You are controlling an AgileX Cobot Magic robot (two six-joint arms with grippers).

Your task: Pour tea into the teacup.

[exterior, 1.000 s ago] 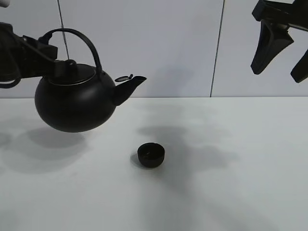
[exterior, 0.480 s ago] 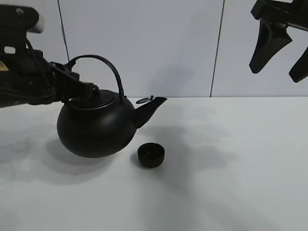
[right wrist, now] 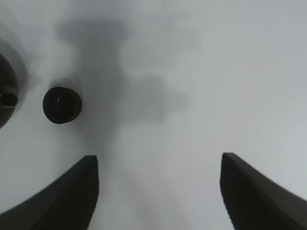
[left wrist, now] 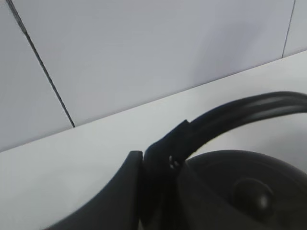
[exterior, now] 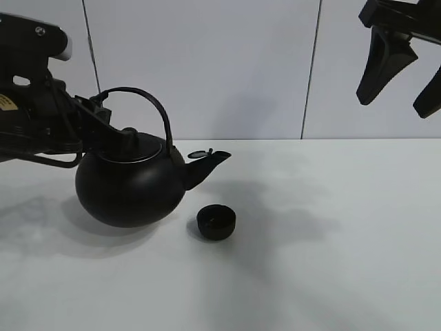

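teacup [exterior: 216, 222] sits on the table [exterior: 331, 276], well below the right fingers [exterior: 382, 65].

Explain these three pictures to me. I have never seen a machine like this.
This is a robot with two arms, each ending in a gripper. The wide picture comes from a camera mounted high; the other two come from cameras on the wrists. On the white table sits a small black teacup. The left gripper is shut on the handle of a black kettle, its spout near the cup. The right gripper hangs open and empty, high up.
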